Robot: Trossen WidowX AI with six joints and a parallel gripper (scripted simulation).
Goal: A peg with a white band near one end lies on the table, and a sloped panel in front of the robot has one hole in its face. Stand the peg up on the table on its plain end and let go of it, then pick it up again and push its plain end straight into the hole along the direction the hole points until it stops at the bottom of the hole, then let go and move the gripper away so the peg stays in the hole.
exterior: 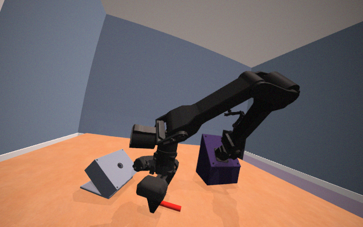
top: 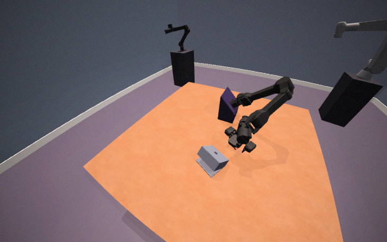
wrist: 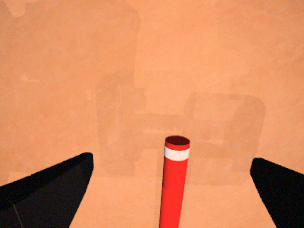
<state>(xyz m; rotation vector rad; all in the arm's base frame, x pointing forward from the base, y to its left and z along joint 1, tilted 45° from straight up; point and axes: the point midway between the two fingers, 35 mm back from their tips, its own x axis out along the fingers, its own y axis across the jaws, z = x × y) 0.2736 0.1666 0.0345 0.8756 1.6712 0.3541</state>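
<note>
The red peg (top: 235,148) (exterior: 171,205) (wrist: 173,195) lies flat on the table. In the wrist view its white-banded end points up the picture and its other end runs out of the bottom edge. My gripper (top: 239,149) (exterior: 152,210) (wrist: 173,164) is open and empty, pointing down, low over the table. Its fingers stand apart on either side of the peg, with a gap on both sides. In the exterior view a finger hides the banded end. The grey sloped panel (top: 208,149) (exterior: 106,165) stands near the gripper, with its one hole (top: 215,152) (exterior: 120,165) visible and empty.
My arm's base is mounted on a purple sloped block (top: 224,109) (exterior: 223,175) on the orange table top (top: 159,182) (exterior: 45,192). Beyond the table, a small dark arm stands on a black pedestal (top: 183,68) and a grey arm on another (top: 346,100).
</note>
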